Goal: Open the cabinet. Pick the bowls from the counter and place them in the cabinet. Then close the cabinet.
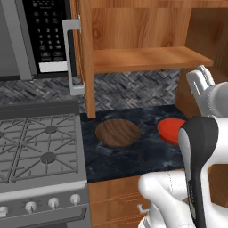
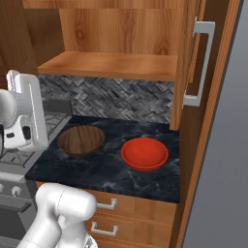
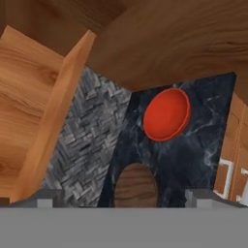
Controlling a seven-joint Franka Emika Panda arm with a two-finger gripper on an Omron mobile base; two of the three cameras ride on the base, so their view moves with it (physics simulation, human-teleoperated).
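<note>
Jaws wide, up and back from round wooden bowl (image 3: pixel 136 185)

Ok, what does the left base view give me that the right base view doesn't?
Left base view alone: the microwave. Right base view alone: the right cabinet door with its handle, and two drawer handles. Both show the wooden bowl and red bowl on the counter, under the open cabinet's shelf.

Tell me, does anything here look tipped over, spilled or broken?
Nothing stands out. The cabinet is open with a bare shelf, and the wooden bowl and red bowl sit upright, apart, on the counter.
</note>
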